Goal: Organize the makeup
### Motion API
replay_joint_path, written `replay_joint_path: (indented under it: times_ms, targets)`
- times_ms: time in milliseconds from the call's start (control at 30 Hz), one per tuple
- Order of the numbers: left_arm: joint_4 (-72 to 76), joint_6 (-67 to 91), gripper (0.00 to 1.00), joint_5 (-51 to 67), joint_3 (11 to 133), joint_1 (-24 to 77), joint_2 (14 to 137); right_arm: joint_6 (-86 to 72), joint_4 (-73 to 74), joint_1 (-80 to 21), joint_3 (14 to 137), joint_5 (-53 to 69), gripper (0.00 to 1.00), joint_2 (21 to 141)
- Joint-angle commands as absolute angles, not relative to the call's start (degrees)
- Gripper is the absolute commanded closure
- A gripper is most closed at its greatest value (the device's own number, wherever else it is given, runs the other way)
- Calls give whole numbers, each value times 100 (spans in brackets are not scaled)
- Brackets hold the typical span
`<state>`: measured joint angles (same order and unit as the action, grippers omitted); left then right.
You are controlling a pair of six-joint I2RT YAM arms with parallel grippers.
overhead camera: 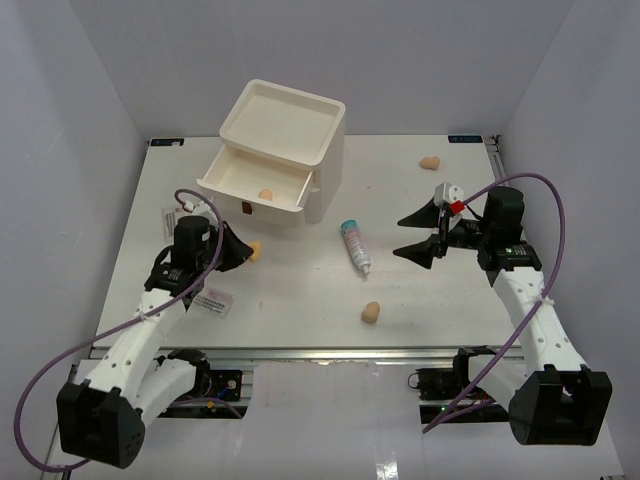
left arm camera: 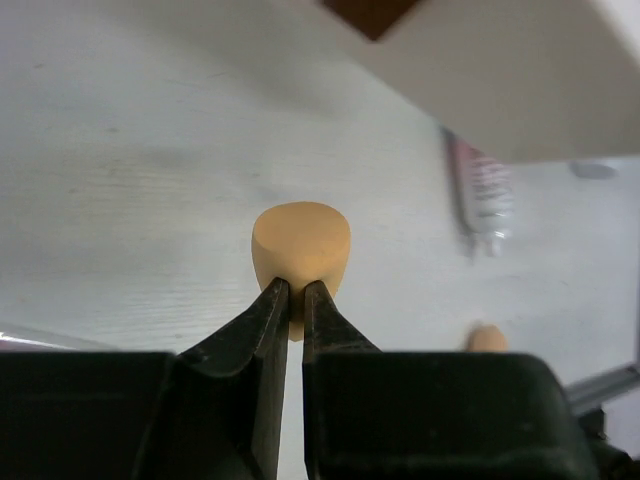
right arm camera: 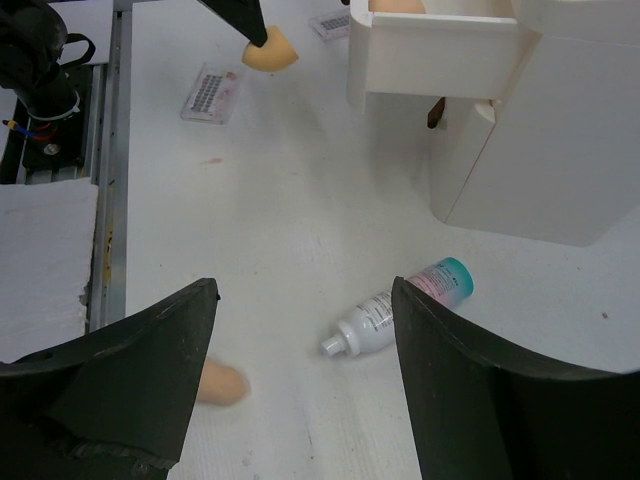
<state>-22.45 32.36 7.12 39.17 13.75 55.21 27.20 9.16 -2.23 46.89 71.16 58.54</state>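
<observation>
My left gripper [overhead camera: 248,250] [left arm camera: 297,290] is shut on a tan egg-shaped sponge [overhead camera: 256,250] [left arm camera: 300,245] [right arm camera: 270,52], well above the table just in front of the open drawer. My right gripper [overhead camera: 400,237] [right arm camera: 303,290] hangs open and empty to the right of a white tube with a teal-pink label [overhead camera: 354,243] [right arm camera: 410,305] that lies on its side. Another sponge [overhead camera: 371,313] [right arm camera: 220,382] lies near the front edge, and a third [overhead camera: 429,162] sits at the back right. A flat white packet [overhead camera: 212,299] [right arm camera: 213,92] lies by the left arm.
The cream drawer chest [overhead camera: 330,170] stands at the back centre with a tray top. Its upper drawer [overhead camera: 250,200] is pulled out toward the left arm and holds one sponge [overhead camera: 265,194]. A second labelled packet [overhead camera: 172,218] lies at the table's left edge.
</observation>
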Motion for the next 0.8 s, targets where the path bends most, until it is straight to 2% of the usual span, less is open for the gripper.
replay_joint_path:
  times_ms: [0, 100, 200, 367, 600, 667, 767]
  targets:
    - [-2173, 2995, 100, 2427, 4165, 1415, 4946, 2733, 773, -185, 4658, 7298, 23, 5842]
    - [-2169, 2921, 100, 3253, 4600, 1423, 4962, 2742, 773, -177, 4657, 7286, 23, 5862]
    - [-2041, 3043, 100, 3342, 5168, 1415, 5107, 2742, 773, -185, 4656, 7286, 23, 5862]
    - [-1747, 3359, 100, 2754, 6192, 1424, 5903, 2778, 782, -166, 4631, 7259, 23, 5862]
    - [-1736, 3249, 96, 1881, 6873, 1415, 6837, 2855, 781, -158, 4605, 7164, 23, 5837]
    - [-1793, 3198, 93, 1757, 6961, 1406, 7076, 2865, 782, -149, 4588, 7154, 23, 5845]
    - [-1821, 3081, 79, 1545, 7013, 1406, 7258, 2884, 782, -149, 4586, 7149, 23, 5859]
